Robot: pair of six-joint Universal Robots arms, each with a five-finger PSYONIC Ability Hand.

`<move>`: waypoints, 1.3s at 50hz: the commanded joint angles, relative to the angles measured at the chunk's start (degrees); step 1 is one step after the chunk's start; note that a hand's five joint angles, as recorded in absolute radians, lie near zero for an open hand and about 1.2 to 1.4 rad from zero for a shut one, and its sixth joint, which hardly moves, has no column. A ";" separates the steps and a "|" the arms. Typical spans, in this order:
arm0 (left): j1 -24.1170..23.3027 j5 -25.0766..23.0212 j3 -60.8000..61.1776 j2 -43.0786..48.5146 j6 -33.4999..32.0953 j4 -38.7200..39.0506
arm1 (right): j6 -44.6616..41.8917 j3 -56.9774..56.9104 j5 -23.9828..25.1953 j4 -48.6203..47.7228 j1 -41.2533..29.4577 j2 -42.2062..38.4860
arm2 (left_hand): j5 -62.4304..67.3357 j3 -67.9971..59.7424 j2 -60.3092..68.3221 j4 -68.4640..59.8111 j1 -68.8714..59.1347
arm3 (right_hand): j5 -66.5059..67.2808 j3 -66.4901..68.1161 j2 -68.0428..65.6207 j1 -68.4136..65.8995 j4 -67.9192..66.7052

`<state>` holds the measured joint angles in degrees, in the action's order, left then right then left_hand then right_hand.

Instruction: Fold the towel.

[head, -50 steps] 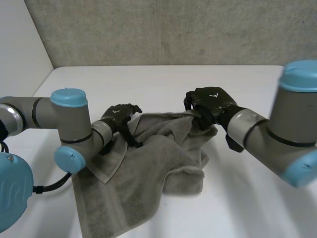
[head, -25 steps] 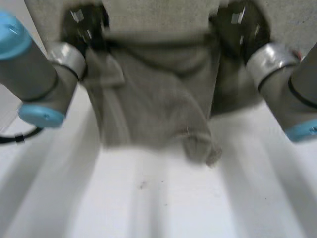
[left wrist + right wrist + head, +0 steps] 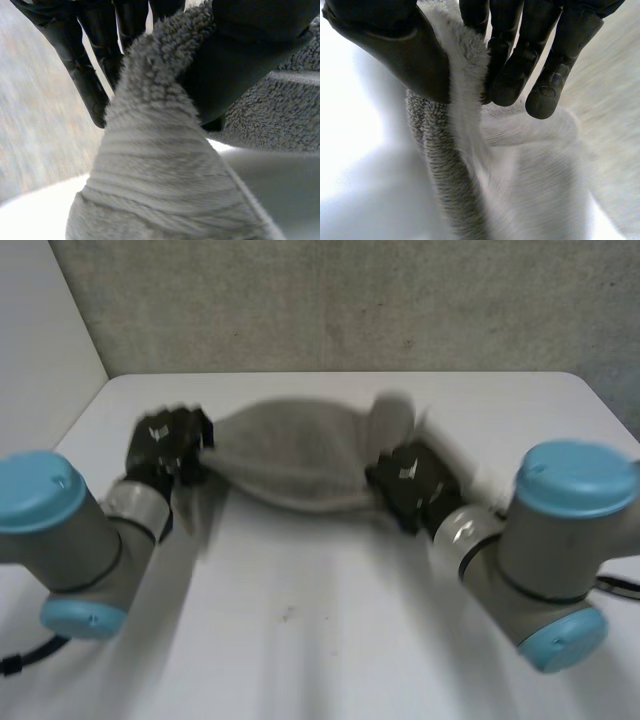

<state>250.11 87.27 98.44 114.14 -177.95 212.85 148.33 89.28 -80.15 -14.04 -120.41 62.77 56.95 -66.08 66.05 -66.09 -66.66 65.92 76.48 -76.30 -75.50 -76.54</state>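
The grey towel point(image 3: 290, 455) hangs stretched between my two hands above the white table point(image 3: 320, 640), billowing toward the far side. My left hand point(image 3: 170, 440) grips its left end; in the left wrist view the thumb point(image 3: 240, 60) and fingers point(image 3: 95, 75) pinch a bunched edge of the towel point(image 3: 150, 150). My right hand point(image 3: 410, 485) holds the right end. The right wrist view has the thumb point(image 3: 395, 50) and fingers point(image 3: 520, 70) closed on a fold of the towel point(image 3: 455, 165).
A grey wall point(image 3: 350, 300) rises behind the table's far edge. My two arms reach in from the near left point(image 3: 60, 540) and near right point(image 3: 550, 540).
The towel lay crumpled on the table a second ago. Both hands lifted it high, spread it, and have now swung down lower and somewhat closer together with the cloth stretched between them.
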 commanded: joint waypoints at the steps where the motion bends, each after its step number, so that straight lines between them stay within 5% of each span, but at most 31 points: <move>1: 0.64 -2.97 5.00 2.85 -1.51 -1.28 | -1.20 0.46 -0.71 0.15 -0.70 -7.31 | -21.81 20.94 -20.91 20.95 21.52 | 4.08 3.52 -3.70 -4.50 -3.46; 12: 3.01 -3.24 7.64 -4.44 -15.57 -7.88 | -0.33 3.36 -0.89 0.07 -0.09 -0.29 | -44.43 43.57 -43.53 43.58 44.14 | 4.08 3.52 -3.70 -4.50 -3.46; 22: 3.02 -3.24 11.50 -10.06 -16.81 -10.51 | -0.33 6.00 -0.98 0.07 0.18 2.18 | -53.03 52.16 -52.12 52.17 52.74 | 4.08 3.52 -3.70 -4.50 -3.46; 28: 3.46 -3.33 14.23 -16.04 -16.81 -16.05 | -0.33 5.65 -0.98 -0.02 0.18 2.00 | -53.37 52.51 -52.47 52.52 53.08 | 4.08 3.52 -3.70 -4.50 -3.46; 46: 8.11 -3.42 22.06 -17.37 -16.99 -16.67 | 3.89 5.30 -2.12 0.07 0.18 2.35 | -40.59 39.72 -39.69 39.73 40.30 | 4.08 3.52 -3.70 -4.50 -3.46; 56: 10.57 -10.97 22.41 -12.28 -16.90 -13.17 | 3.98 5.65 -2.12 0.07 0.18 3.14 | -39.42 38.55 -38.52 38.56 39.13 | 4.08 3.52 -3.70 -4.50 -3.46; 65: 10.93 -11.68 20.56 -7.17 -16.99 -10.43 | 3.98 5.65 -2.12 0.07 0.18 3.14 | -32.35 31.48 -31.44 31.49 32.06 | 4.08 3.52 -3.70 -4.50 -3.46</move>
<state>261.03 75.70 120.26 103.94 -194.86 200.98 152.34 94.94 -82.27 -13.95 -120.25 65.95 18.81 -28.80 28.81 -28.78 -28.92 66.25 76.75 -76.30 -75.51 -76.54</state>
